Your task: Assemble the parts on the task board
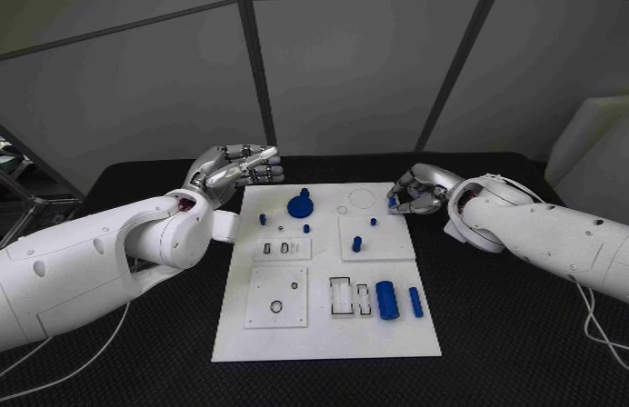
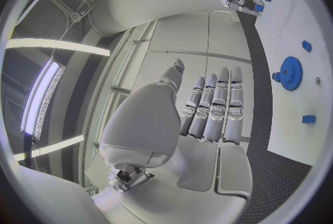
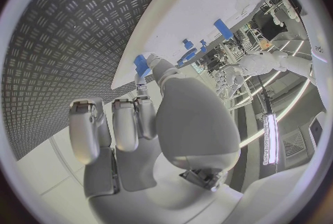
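White and flat, the task board (image 1: 328,334) lies in the middle of the black desk (image 1: 511,334), its long side running away from the robot.

Left of the board's far corner, the left hand (image 1: 236,166) hovers with its fingers held straight and close together and nothing in them; the left wrist view shows the same empty, extended fingers (image 2: 211,105) above the desk beside the board's edge.

On the board I count about eight blue parts in the head view. A gear (image 1: 300,205) with a raised hub sits near the far edge, with two small pegs (image 1: 287,226) close to it on the near side. A short peg (image 1: 356,242) stands on the raised square plate right of centre. Toward the near end lie a thick cylinder (image 1: 385,298) and, just right of it, a thin rod (image 1: 415,302). Beside them are white slotted frames, and a plate bearing a dark ring; their detail is too small to read.

At the board's far right edge, the right hand (image 1: 417,193) is curled in, pinching a small blue part (image 3: 141,63) at its fingertips; the part is mostly covered by the fingers, so its shape cannot be told. Both forearms are cut off by the picture edges.
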Action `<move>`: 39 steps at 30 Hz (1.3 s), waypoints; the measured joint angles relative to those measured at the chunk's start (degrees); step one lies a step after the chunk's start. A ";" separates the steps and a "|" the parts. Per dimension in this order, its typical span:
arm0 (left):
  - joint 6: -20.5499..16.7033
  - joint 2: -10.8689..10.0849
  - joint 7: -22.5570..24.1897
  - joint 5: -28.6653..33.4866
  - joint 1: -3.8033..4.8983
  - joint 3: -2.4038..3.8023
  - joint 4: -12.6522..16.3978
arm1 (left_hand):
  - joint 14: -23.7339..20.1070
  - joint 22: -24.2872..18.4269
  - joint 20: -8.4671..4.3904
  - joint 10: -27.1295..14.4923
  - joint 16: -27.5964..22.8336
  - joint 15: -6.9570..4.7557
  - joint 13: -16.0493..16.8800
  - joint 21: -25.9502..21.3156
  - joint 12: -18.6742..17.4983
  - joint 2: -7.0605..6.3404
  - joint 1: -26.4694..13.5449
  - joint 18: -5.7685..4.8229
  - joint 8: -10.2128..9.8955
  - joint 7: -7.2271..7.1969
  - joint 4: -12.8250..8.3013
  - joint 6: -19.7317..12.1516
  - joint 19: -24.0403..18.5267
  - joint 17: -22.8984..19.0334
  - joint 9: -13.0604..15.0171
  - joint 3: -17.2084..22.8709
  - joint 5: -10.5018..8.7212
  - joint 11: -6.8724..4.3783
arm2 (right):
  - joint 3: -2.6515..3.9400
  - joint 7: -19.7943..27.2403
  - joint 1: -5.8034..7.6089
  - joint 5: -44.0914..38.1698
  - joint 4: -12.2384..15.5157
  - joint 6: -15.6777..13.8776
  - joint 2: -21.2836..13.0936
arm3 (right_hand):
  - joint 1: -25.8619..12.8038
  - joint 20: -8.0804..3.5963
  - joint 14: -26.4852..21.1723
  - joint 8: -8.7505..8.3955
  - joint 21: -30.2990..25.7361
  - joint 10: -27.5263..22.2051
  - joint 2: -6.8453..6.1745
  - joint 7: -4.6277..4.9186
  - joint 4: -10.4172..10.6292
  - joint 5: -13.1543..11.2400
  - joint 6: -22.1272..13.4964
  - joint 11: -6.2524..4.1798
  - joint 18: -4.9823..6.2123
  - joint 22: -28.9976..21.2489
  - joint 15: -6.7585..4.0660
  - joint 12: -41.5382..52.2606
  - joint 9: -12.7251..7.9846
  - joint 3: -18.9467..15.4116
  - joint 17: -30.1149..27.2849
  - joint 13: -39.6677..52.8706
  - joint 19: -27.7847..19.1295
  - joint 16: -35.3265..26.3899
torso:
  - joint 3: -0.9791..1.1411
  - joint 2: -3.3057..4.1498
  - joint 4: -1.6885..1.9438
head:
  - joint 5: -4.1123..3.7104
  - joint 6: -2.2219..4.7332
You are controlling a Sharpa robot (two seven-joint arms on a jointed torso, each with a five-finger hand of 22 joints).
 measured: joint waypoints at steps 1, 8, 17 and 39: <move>0.00 0.00 0.00 0.00 0.00 0.00 0.00 | 0.00 -0.02 0.00 0.00 0.00 0.00 0.00 0.00 0.00 0.00 0.00 0.00 0.00 0.00 0.00 0.00 0.00 0.00 0.00 0.00 0.00 0.00 | 0.00 -0.07 0.00 -0.01 -0.02 0.05 0.02 | 0.00 0.00 0.00 0.00 0.00 0.00 0.00 0.00 0.00 0.00 0.00 0.00 0.00 0.00 0.00 0.00 0.00 0.00 0.00 0.00 0.00 0.00 | 0.01 -0.01 0.00 | 0.01 0.00; 0.00 0.00 -0.01 0.00 0.00 0.00 -0.02 | 0.00 -0.05 0.00 0.00 0.00 0.00 0.00 0.00 0.00 0.00 0.00 0.00 0.00 0.00 0.00 0.00 0.00 0.00 0.00 0.00 0.00 0.00 | 0.00 -0.50 -0.01 -0.08 -0.21 0.32 0.08 | 0.00 0.00 0.00 0.00 0.00 0.00 0.00 -0.03 0.00 0.00 0.38 0.00 0.00 0.04 0.00 0.00 0.00 0.00 0.00 0.00 0.00 0.00 | 0.02 -0.01 -0.01 | 0.05 -0.01; 0.00 0.00 -0.03 0.00 0.00 0.00 -0.04 | 0.00 -0.04 0.00 0.00 0.00 0.00 0.00 0.00 0.00 0.00 0.00 0.00 0.00 0.00 0.00 0.00 0.00 0.00 0.00 0.00 0.00 0.00 | 0.00 -0.83 -0.02 -0.14 -0.26 0.33 0.21 | -0.33 -0.34 0.14 1.53 0.00 -0.03 1.76 -0.93 -0.56 -0.01 4.65 -0.68 0.00 0.04 -0.71 0.43 0.77 1.33 0.03 0.00 0.10 0.46 | 0.04 -0.01 -0.01 | 0.09 -0.05; 0.00 -0.21 -0.09 0.00 -0.04 -0.01 -0.12 | 0.00 -0.03 0.00 0.00 0.00 0.00 0.00 0.00 0.00 0.00 0.00 -0.01 0.00 0.00 0.00 0.00 0.00 0.00 0.00 0.00 0.00 0.00 | 1.35 -1.73 -0.03 0.46 8.09 -5.96 -2.47 | -0.98 -1.96 0.12 2.68 0.00 -0.10 4.33 -1.45 -2.06 0.19 7.61 -2.37 0.00 0.03 -2.18 1.00 1.19 3.12 0.03 0.00 0.33 1.10 | -0.05 -0.28 -0.12 | 0.33 -0.27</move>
